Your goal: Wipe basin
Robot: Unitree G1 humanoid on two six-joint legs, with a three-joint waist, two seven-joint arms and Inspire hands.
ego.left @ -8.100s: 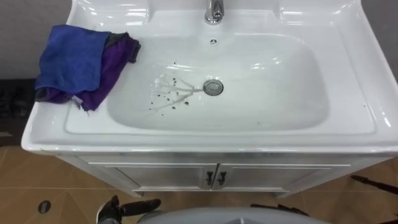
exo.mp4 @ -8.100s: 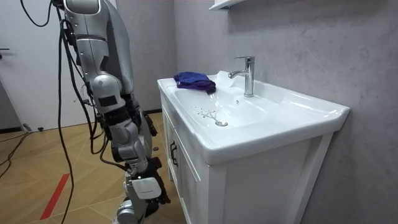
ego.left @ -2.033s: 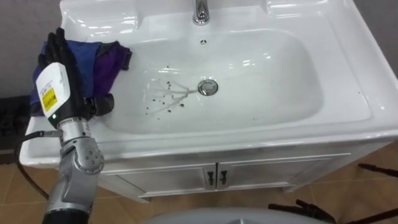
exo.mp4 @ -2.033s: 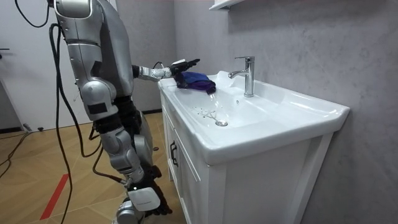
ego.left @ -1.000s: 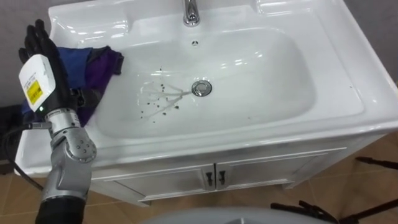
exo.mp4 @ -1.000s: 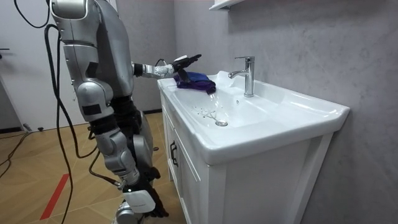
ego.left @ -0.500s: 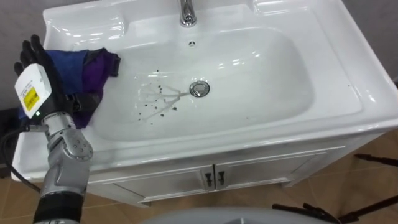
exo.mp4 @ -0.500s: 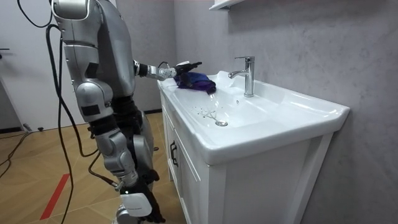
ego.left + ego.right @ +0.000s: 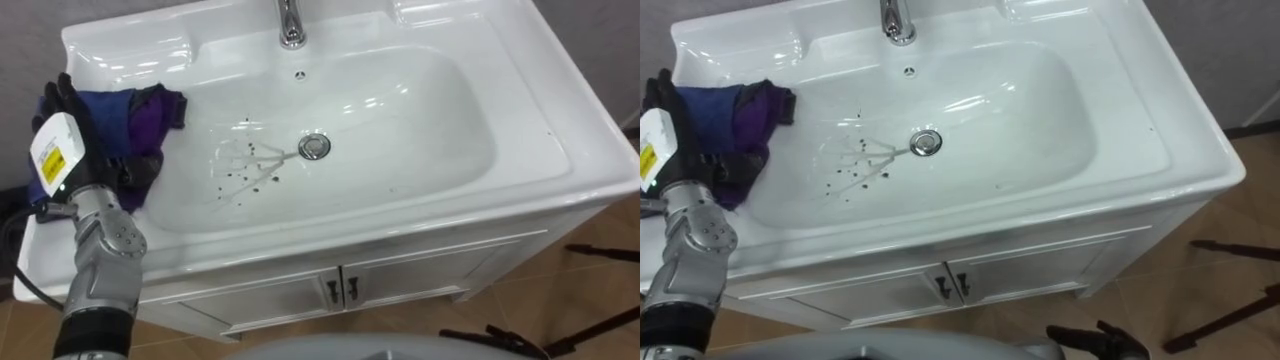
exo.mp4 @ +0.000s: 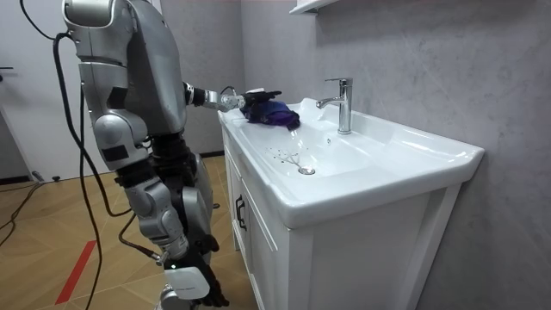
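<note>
- One hand at work: my left hand rests on the cloth, fingers straight and flat.
- Specks in the basin lie rightward, beyond the cloth.

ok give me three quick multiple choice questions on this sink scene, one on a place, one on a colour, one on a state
1. Where does the cloth lie?
A) in the bowl, over the drain
B) on the left rim of the basin, under the left robot hand
C) on the floor

2. What colours is the cloth?
A) blue and purple
B) yellow and white
C) red and green

3. What state is the bowl in?
A) full of water
B) wiped spotless
C) marked with dark specks left of the drain

Answers:
1 B: it is bunched on the rim with the hand resting on it.
2 A: blue folds lie beside purple ones.
3 C: the specks are scattered beside the drain, with no standing water.
</note>
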